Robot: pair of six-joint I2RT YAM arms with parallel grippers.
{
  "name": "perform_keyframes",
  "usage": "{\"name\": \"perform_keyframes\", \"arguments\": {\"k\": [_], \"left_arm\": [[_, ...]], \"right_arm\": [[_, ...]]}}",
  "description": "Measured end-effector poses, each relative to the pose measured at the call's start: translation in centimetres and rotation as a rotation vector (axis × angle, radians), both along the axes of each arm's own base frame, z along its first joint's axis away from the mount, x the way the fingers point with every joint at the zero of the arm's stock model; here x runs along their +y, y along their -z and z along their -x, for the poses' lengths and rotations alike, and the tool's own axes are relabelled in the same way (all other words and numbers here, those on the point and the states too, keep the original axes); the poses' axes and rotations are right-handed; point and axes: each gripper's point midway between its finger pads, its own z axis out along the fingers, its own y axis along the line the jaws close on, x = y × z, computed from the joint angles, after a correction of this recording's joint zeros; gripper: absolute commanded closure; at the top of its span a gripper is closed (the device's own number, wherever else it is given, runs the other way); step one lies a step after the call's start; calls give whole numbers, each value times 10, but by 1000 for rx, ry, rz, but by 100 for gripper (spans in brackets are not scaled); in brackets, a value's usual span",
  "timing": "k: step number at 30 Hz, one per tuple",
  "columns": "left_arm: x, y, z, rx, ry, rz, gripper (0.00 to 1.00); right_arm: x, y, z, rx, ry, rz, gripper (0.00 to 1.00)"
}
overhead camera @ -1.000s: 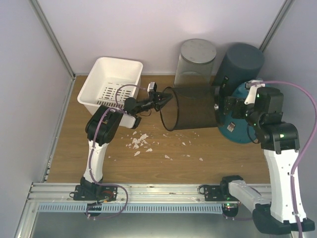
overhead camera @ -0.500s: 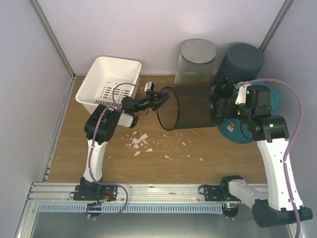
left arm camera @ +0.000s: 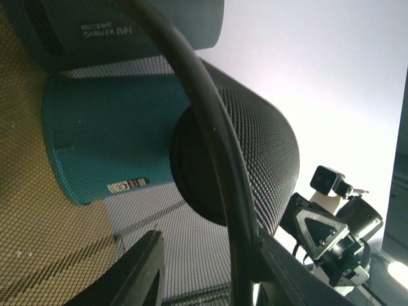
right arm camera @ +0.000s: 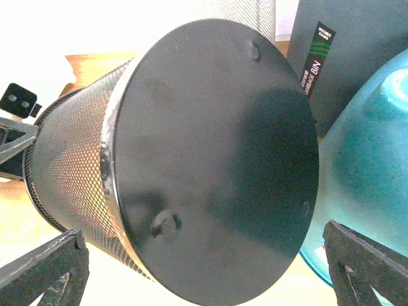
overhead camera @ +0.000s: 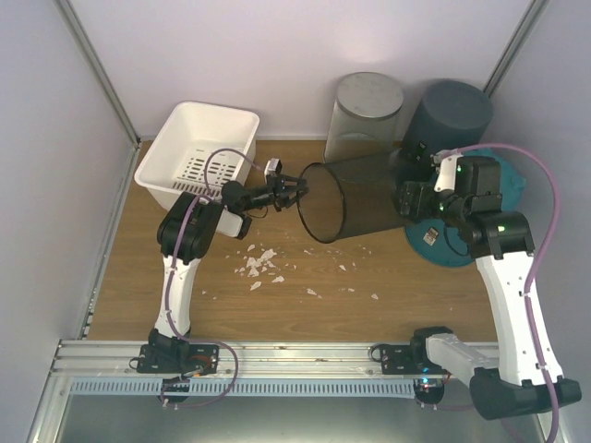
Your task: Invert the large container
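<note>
Position of large container (overhead camera: 355, 198): on its side toward the back of the table (overhead camera: 416, 295), between the two arms, black mesh wall somewhat tilted. Long axis roughly left to right, open mouth toward the left arm, solid base (right arm camera: 217, 166) toward the right arm.

At the upper part of the mouth rim (left arm camera: 210, 127), left gripper (overhead camera: 294, 189), with fingers (left arm camera: 137, 274) set fairly narrow and straddling the rim, one on each side. Firm clamping not possible to tell from the wrist view.

Facing the base at an angle and just beside it, right gripper (overhead camera: 409, 198), spread wide and holding nothing. Contact with the base not resolvable.

Judged stage: mid-turn, mouth not yet facing the table. Coming move likely letting go of the rim, with the mouth still to swing down and the base up.

Nearby: grey mesh bin (overhead camera: 367, 115) and dark bin (overhead camera: 454, 115) just behind, teal bin (overhead camera: 441, 254) beside the base, white basket (overhead camera: 222, 112) to the left, white scraps (overhead camera: 261, 265) in front.
</note>
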Motion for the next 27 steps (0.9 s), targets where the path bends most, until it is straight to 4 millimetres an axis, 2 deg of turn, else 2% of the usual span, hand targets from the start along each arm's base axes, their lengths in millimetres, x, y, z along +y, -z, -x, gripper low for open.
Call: {"name": "perform_keyframes", "arguments": {"k": [7,13,27], "left_arm": [[-1,10,4,6,25,-18,55],[-2,24,6,27,42,-35,54],[-3,48,15,38,76,-72,51]], "right_arm": [[3,6,-5,12,-13,-8,0],[6,19,-7,44,-22,-13,0],[13,20,-15,39,-51,-36,0]]}}
